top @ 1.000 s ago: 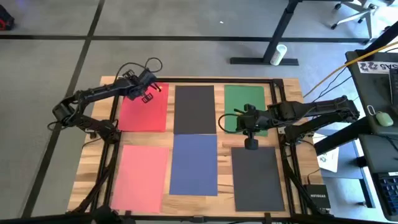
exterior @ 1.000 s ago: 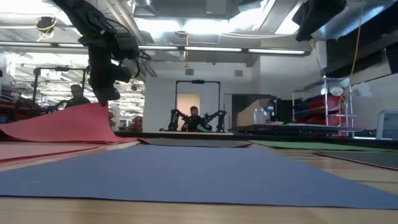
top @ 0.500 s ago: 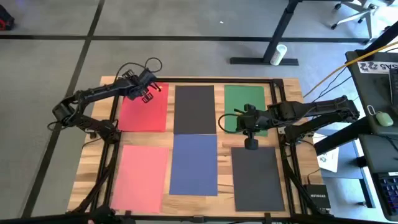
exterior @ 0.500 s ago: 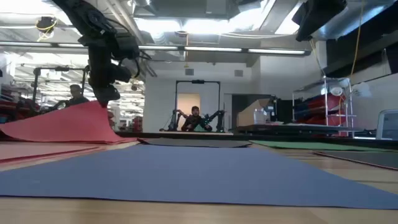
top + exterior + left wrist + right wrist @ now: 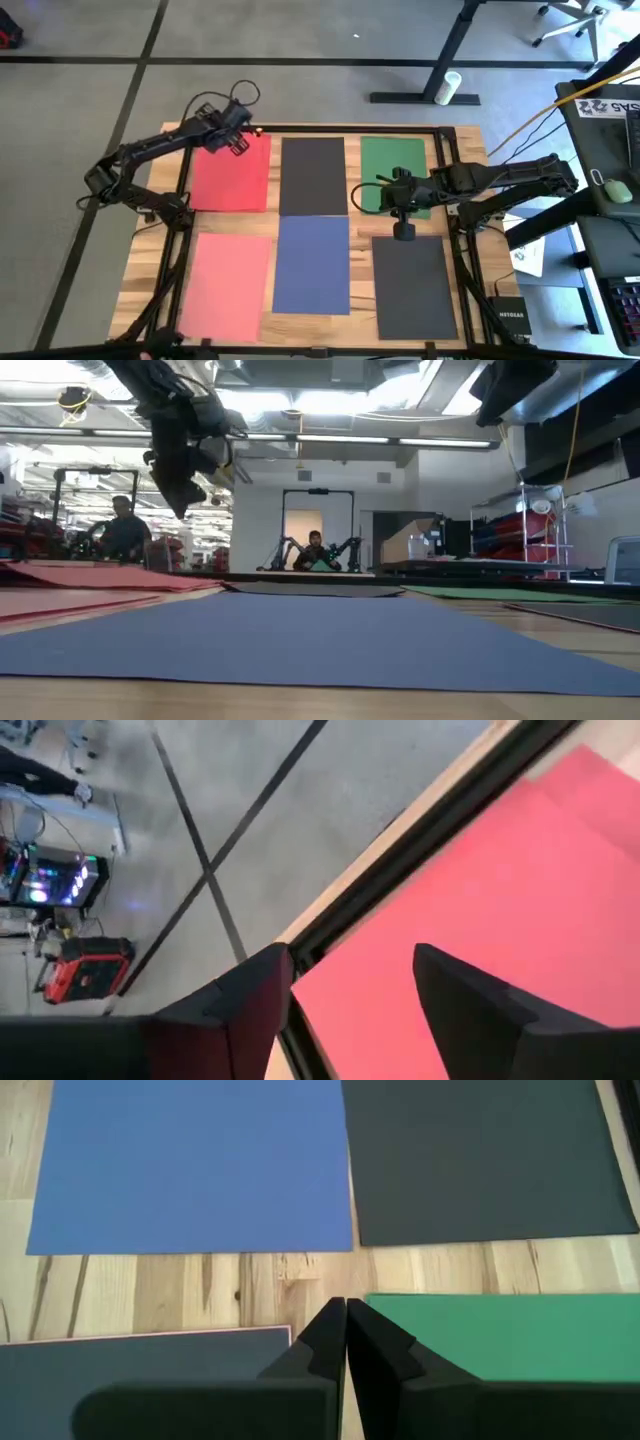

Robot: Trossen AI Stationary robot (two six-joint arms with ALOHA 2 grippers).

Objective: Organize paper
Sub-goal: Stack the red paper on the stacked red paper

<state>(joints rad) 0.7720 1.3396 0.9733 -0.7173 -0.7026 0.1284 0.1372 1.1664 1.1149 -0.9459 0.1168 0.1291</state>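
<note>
Six sheets of paper lying flat on the wooden counter (image 5: 465,160) in two rows: red sheet (image 5: 232,178), black sheet (image 5: 312,175) and green sheet (image 5: 385,165) far; pink sheet (image 5: 232,285), blue sheet (image 5: 311,265), second black sheet (image 5: 414,285) near. Left tool (image 5: 236,141) above the red sheet's far edge, fingers apart, gripping nothing. Right tool (image 5: 403,232) between green and near black sheets, fingers pressed together.

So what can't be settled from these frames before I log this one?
- Green paper: in the high view, the right gripper and its arm cover the near edge.
- Red paper: the low view sees it edge-on, so its alignment is unreadable.
- Left gripper, open above the red paper: the left wrist view crops the sheet's other edges.
- Person: low view, too blurred.
</note>
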